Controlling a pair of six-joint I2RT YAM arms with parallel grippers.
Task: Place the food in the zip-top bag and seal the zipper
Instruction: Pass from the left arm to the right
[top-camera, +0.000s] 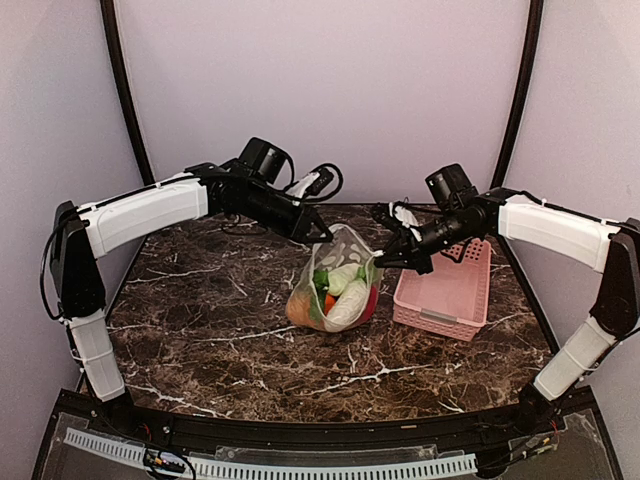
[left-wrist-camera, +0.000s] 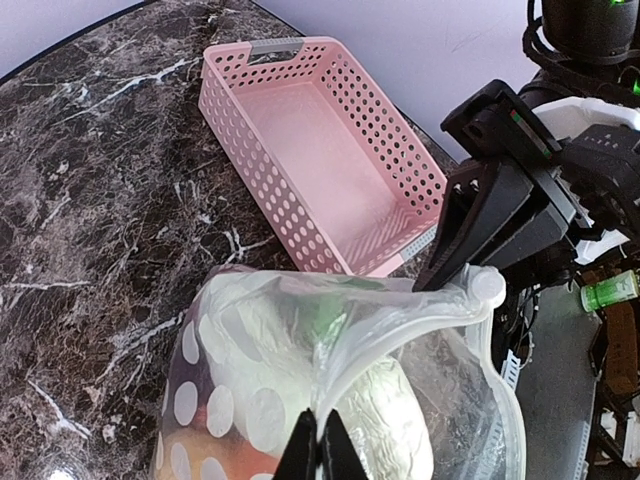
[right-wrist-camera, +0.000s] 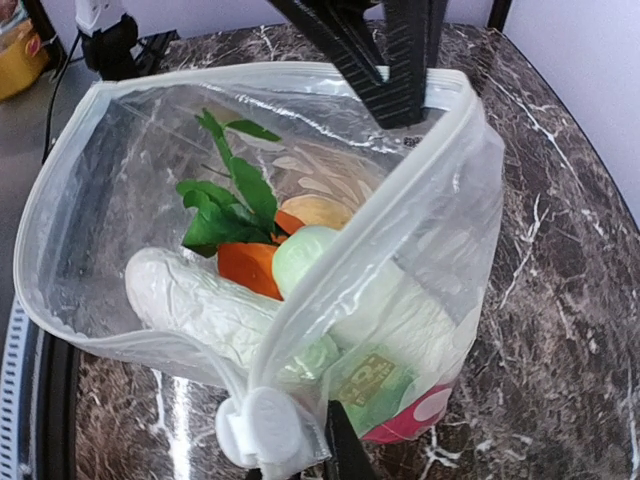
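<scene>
The clear dotted zip-top bag (top-camera: 335, 285) stands on the marble table, held up at its mouth from both ends. Food lies inside: a white radish (right-wrist-camera: 190, 300) with green leaves (right-wrist-camera: 225, 195), an orange piece (right-wrist-camera: 248, 268), a pale green piece (right-wrist-camera: 305, 258) and something red at the bottom (right-wrist-camera: 410, 420). My left gripper (top-camera: 325, 236) is shut on the mouth edge (left-wrist-camera: 322, 440). My right gripper (top-camera: 385, 262) is shut on the opposite end (right-wrist-camera: 300, 465), beside a white slider tab (right-wrist-camera: 255, 430). The zipper (right-wrist-camera: 370, 230) gapes open between them.
The pink slatted basket (top-camera: 445, 290) stands just right of the bag, under my right arm, and looks empty in the left wrist view (left-wrist-camera: 320, 150). Cables lie at the table's front edge. Bare marble stretches left of and in front of the bag.
</scene>
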